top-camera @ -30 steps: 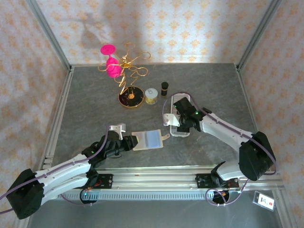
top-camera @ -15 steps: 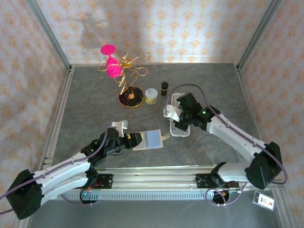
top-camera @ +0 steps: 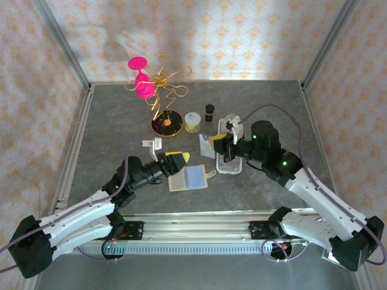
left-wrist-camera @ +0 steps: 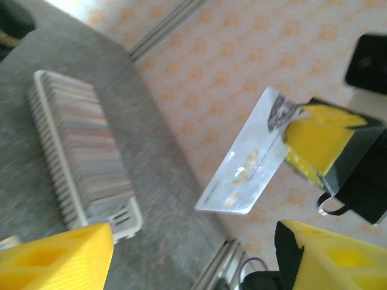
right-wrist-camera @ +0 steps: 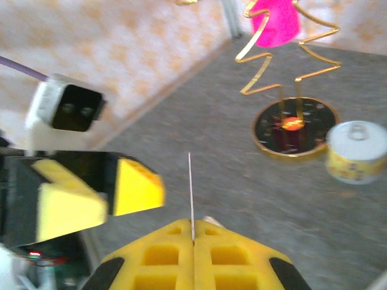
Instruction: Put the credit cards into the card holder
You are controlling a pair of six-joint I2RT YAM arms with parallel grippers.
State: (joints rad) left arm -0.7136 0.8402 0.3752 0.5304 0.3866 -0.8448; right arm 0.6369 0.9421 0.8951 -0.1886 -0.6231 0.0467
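Between our right jaws the whitish card [top-camera: 207, 145] is now hanging in the air, and those jaws are clenching on its lower edge. A second ago they were working down over the clear ribbed case [left-wrist-camera: 84, 151]. Now they are carrying the card up and away from it, toward our left jaws.

Our left jaws are changing too. A second ago they were partly open above the left edge of the card holder [top-camera: 175, 181]; now they are standing wide, raised off it and pointing at the lifted card. The card holder is lying open on the counter [top-camera: 121, 121], just ahead of and below the left jaws and below the right jaws. The pale blue plastic pockets are showing on its open face, though from above we cannot tell whether a card is tucked into one.

We are reading this as the card being on its way. Nothing is steadying the holder now, so we are judging that it may slide when the card is pushed in, unless the left jaws are coming back to it.
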